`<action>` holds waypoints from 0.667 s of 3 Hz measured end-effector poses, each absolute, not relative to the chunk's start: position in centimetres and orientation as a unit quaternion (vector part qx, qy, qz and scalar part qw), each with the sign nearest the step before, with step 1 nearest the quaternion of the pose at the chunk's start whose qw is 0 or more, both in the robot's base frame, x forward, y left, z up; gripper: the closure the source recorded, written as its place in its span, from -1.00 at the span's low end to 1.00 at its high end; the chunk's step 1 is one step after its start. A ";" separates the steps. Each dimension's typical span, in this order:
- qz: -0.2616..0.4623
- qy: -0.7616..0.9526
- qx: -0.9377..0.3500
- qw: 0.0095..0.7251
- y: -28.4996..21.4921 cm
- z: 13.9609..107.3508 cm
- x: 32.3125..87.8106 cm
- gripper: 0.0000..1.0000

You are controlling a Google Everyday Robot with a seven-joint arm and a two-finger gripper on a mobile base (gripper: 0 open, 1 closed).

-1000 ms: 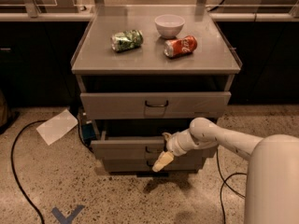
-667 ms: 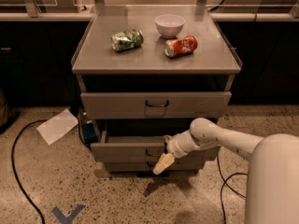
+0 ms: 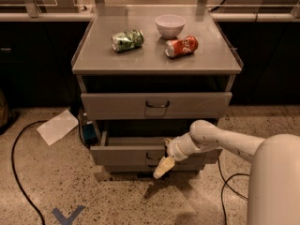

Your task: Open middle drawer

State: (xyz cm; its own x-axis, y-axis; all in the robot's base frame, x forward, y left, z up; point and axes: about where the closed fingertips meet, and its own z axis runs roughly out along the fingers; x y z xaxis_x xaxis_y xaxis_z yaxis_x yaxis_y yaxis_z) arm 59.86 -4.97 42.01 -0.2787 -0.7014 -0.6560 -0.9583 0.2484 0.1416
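The middle drawer [image 3: 123,155] of the grey metal cabinet is pulled partly out, its flat front standing forward of the cabinet body and its side wall showing at the left. Its small dark wire handle [image 3: 153,155] is at the centre of the front. My gripper [image 3: 162,167] is at the end of the white arm that reaches in from the right. It sits right at the handle, just below and right of it, with its cream tip pointing down and left. The inside of the drawer is dark and mostly hidden under the top drawer.
The top drawer [image 3: 197,105], with a taller front, is above; the bottom drawer [image 3: 126,169] barely shows below. On the cabinet top [image 3: 154,62] lie a green can [image 3: 127,40], a white bowl [image 3: 170,25] and a red can [image 3: 182,46]. A paper sheet [image 3: 58,126] and a black cable [image 3: 18,172] lie on the floor at left.
The middle drawer's front has come slightly further out towards the camera, and my gripper has moved with it, a little lower in the picture.
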 end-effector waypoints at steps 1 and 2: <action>0.276 0.767 -0.531 0.231 -6.7 43.1 55.6 -1.00; 0.281 0.765 -0.532 0.230 -6.4 42.6 54.6 -1.00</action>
State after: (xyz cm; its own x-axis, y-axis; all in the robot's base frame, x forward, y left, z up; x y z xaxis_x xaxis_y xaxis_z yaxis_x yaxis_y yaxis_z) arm 54.56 -6.43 42.58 -0.3286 -0.6840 -0.6513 -0.9429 0.2769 0.1849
